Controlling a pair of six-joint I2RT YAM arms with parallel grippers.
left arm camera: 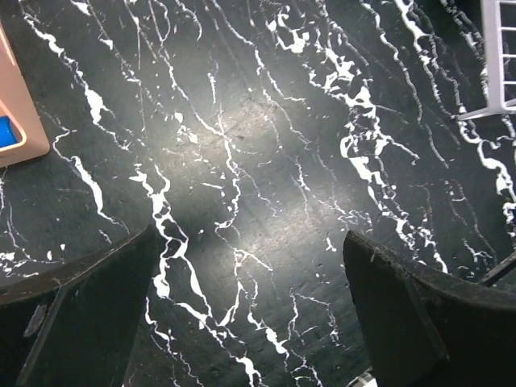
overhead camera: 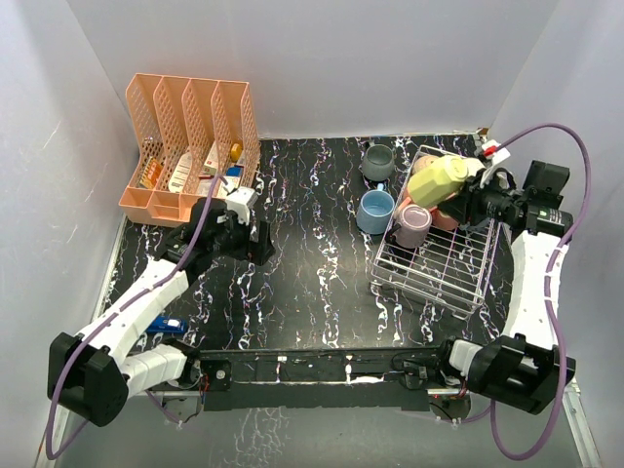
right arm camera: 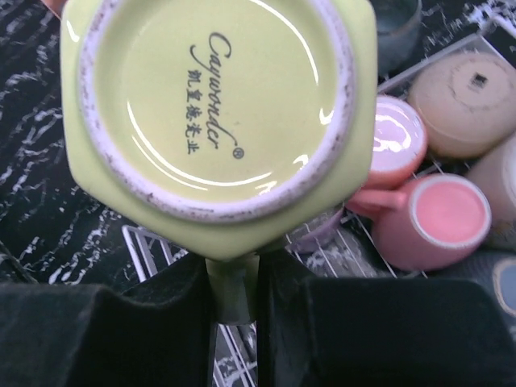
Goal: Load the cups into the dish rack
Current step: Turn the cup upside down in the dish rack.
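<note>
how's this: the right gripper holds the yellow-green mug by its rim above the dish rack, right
Not the rim: the right gripper holds the yellow-green mug by its handle above the dish rack. The right wrist view shows the handle pinched between the jaws.

Yellow-green cup (overhead camera: 444,180) tilts above wire dish rack (overhead camera: 439,278), grey cup (overhead camera: 378,161) and blue cup (overhead camera: 375,211) beside it.

Table (overhead camera: 312,292): black marble, white veins
Organizer (overhead camera: 161,117), upper left: peach
Dish rack (overhead camera: 439,273): silver-white wire
Hexagonal mug (overhead camera: 444,180): yellow-green, speckled whitish foot ring, dark script
Far mug (overhead camera: 378,161), upper centre: grey
Middle mug (overhead camera: 375,210): light blue
Rack-edge mug (overhead camera: 412,224): mauve
Lower-right mug (right arm camera: 447,218), right wrist view: pink
</note>
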